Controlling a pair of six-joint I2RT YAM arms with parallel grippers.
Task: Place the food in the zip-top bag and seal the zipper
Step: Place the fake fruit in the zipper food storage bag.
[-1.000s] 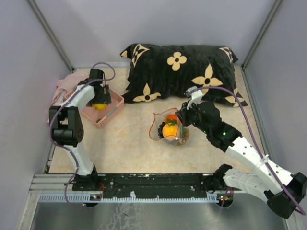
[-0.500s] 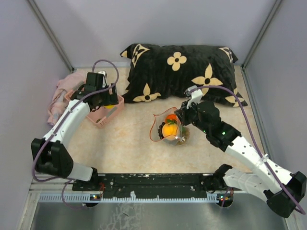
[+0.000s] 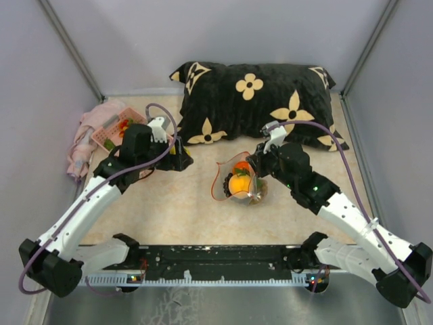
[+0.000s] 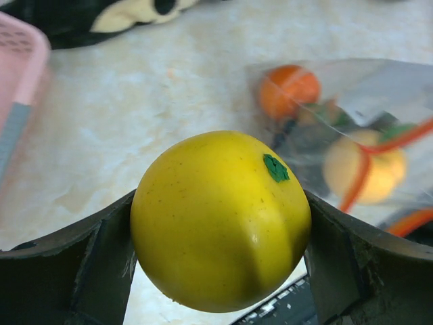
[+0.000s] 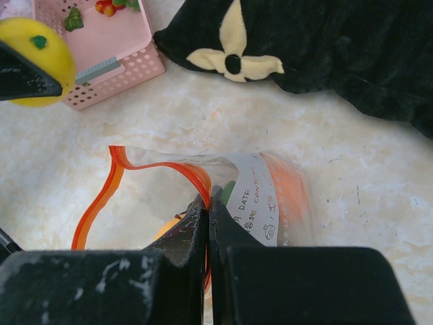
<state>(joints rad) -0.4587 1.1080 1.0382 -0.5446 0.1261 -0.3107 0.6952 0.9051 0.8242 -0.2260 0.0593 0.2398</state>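
My left gripper [image 4: 220,271] is shut on a yellow toy fruit [image 4: 220,220] and holds it above the floor between the pink basket and the bag; in the top view the gripper [image 3: 177,154] hides it. The clear zip-top bag [image 3: 238,181] lies open in the middle, with an orange ball [image 4: 289,89] and a yellow-orange ball [image 3: 238,183] inside. My right gripper [image 5: 210,203] is shut on the bag's red-orange zipper strip [image 5: 177,169] and holds the mouth open. The yellow fruit shows at the upper left of the right wrist view [image 5: 37,57].
A pink basket [image 3: 108,132] with small red and green toy bits [image 5: 108,7] stands at the back left beside a pink cloth [image 3: 81,142]. A black pillow with cream flowers [image 3: 257,101] lies along the back. Grey walls close in both sides.
My left arm has lifted the yellow fruit out of the pink basket and carried it right, toward the bag. The right gripper and the bag have not moved.
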